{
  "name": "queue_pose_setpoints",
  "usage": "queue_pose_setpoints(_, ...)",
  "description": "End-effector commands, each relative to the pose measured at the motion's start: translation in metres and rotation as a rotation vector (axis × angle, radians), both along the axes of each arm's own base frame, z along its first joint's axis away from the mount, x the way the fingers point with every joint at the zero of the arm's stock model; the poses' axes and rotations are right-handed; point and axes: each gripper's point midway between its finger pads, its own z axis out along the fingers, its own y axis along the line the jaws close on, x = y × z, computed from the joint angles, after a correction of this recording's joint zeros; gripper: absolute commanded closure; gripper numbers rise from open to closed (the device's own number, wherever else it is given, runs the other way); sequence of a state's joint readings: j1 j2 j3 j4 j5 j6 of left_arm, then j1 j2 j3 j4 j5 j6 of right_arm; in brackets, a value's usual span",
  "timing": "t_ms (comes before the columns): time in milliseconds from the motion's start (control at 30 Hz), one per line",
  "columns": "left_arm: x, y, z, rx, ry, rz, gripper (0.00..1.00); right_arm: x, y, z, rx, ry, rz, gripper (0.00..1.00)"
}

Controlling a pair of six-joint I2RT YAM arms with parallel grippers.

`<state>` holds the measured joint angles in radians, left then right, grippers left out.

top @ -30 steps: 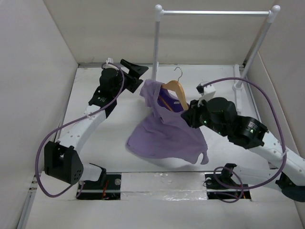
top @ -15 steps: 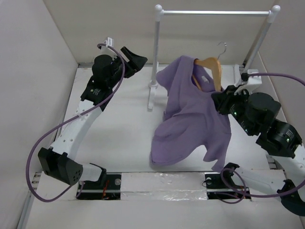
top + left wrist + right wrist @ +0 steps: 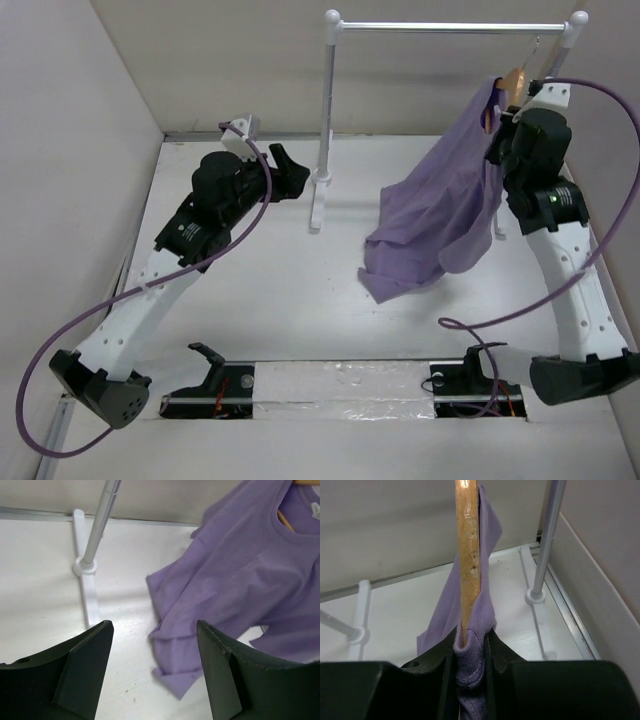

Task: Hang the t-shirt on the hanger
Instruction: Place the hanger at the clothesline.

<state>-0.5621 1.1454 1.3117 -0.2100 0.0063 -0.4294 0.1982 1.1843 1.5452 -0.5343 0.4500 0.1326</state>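
Note:
The lavender t-shirt (image 3: 440,210) hangs on the tan wooden hanger (image 3: 513,78), held high at the right end of the rack rail. Its lower hem trails near the table. My right gripper (image 3: 508,115) is shut on the hanger and the shirt collar together; in the right wrist view the hanger (image 3: 468,555) rises between the jaws with the shirt's collar (image 3: 472,645) wrapped round it. My left gripper (image 3: 292,170) is open and empty at the back left, near the rack's left post. In the left wrist view the shirt (image 3: 240,585) lies ahead to the right, beyond the gripper (image 3: 155,667).
A white garment rack with a metal rail (image 3: 450,27) stands at the back; its left post and foot (image 3: 320,180) are beside my left gripper, and the foot shows in the left wrist view (image 3: 85,580). The right post (image 3: 547,535) stands by the right wall. Walls enclose the table.
My right arm has lifted the hanger and shirt up and to the right, to the right end of the rail. The left gripper has drawn slightly up and forward.

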Motion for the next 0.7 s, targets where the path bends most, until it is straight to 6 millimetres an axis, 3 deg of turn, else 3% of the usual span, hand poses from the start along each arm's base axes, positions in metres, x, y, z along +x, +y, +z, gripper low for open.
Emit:
queue_pose_setpoints(0,-0.012,0.018,-0.004,0.046,-0.041,0.027,0.36,0.015,-0.013,0.082,0.017,-0.268,0.025,1.00)
queue_pose_setpoints(67,-0.017,0.015,-0.007,0.028,-0.040,0.004,0.36,0.031,-0.027,0.084,0.000,-0.262,-0.016,1.00)
queue_pose_setpoints(167,-0.024,0.014,-0.016,0.048,-0.036,-0.007,0.36,0.036,-0.037,0.092,-0.019,-0.279,-0.031,1.00)
queue_pose_setpoints(300,-0.027,0.019,-0.025,0.061,-0.024,0.004,0.36,0.031,-0.039,0.112,-0.028,-0.341,0.002,1.00)
queue_pose_setpoints(400,-0.030,0.022,-0.029,0.057,-0.023,0.010,0.35,0.039,-0.038,0.112,-0.026,-0.320,0.046,1.00)
queue_pose_setpoints(667,-0.035,0.025,-0.037,0.047,-0.012,0.017,0.34,0.092,-0.054,0.073,0.006,-0.182,0.062,1.00)
